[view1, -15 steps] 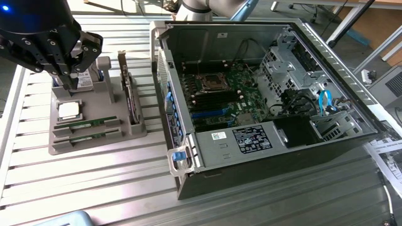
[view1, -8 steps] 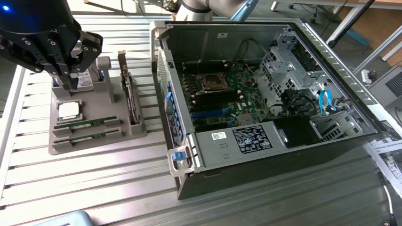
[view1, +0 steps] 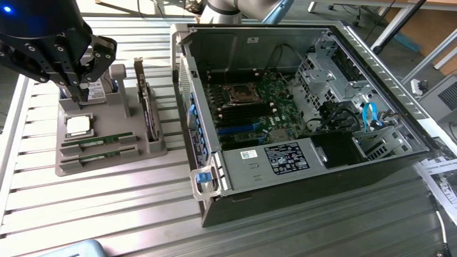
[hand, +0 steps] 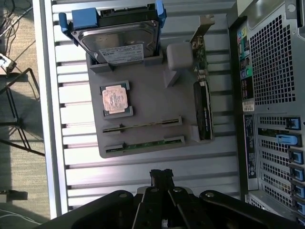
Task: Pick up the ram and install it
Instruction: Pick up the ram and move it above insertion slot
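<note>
- Black gripper [hand: 162,174], jaws pressed together and empty, hangs over the grey moulded holder tray [hand: 143,102] on the slatted table [hand: 143,164].
- Long thin green ram stick [hand: 145,143] sits in the slot at the tray's edge, a second stick [hand: 143,125] just beside, the square silver CPU chip [hand: 115,98] near.
- Risk, I'd say: sticks so close that a slightly off descent could catch the neighbour.
- Exterior view looks into the open black computer case [view1: 300,193] at the green motherboard [view1: 250,104]; wrist view gives the tray from above and the case's perforated back.
</note>
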